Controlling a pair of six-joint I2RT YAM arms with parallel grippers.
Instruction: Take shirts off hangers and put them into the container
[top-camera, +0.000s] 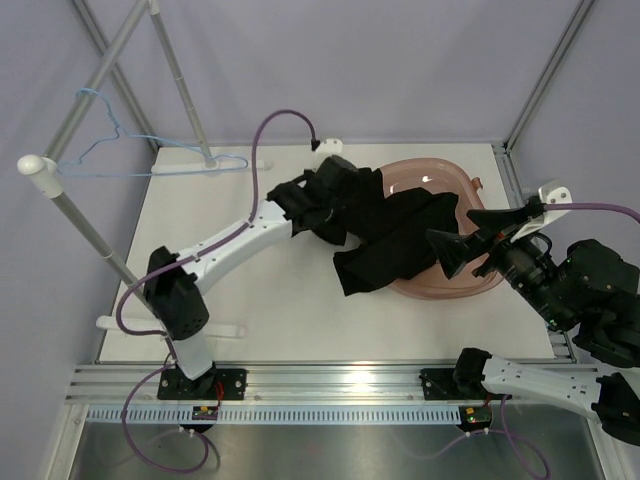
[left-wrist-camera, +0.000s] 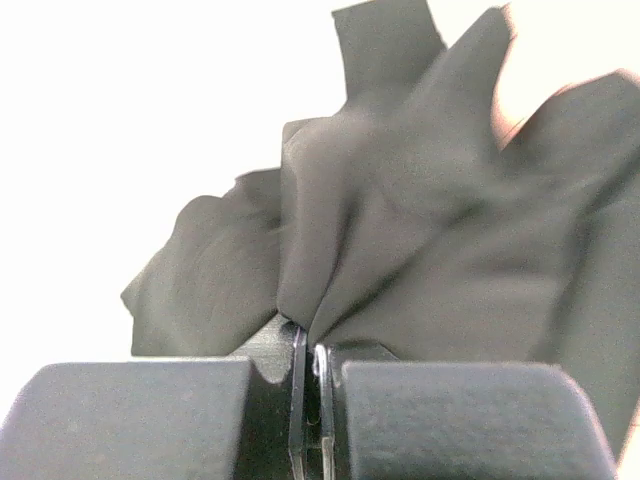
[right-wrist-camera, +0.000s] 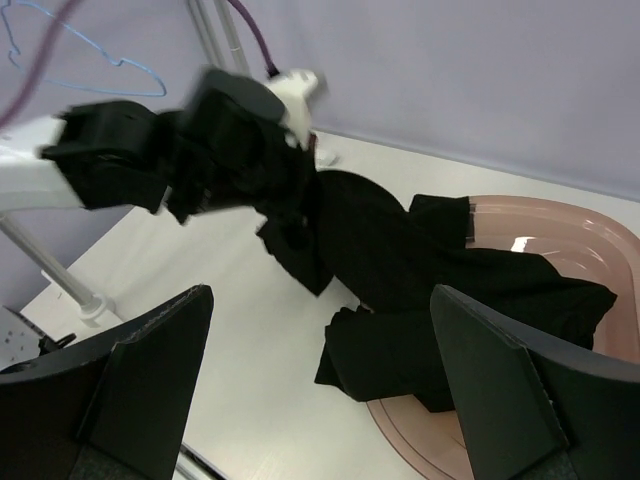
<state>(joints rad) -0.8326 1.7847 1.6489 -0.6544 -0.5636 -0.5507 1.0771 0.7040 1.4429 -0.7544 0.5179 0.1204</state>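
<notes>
Left gripper (left-wrist-camera: 310, 350) pinched the shirt (top-camera: 400, 245), its arm stretched diagonally toward the tub (top-camera: 445, 168)'s left rim. Right gripper (top-camera: 447, 252) stood spread, reaching leftward over the tub.

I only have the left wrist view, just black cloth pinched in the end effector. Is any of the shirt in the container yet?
Observer: Partly. The shirt lies across the pink tub, with a fold spilling over the near rim onto the table.
Operator: Is the hanger caught in it?
Observer: No, the blue hanger hangs bare on the rack.
Operator: Where's the other arm?
Observer: The right end effector hovers open by the tub's right side, holding nothing.
</notes>
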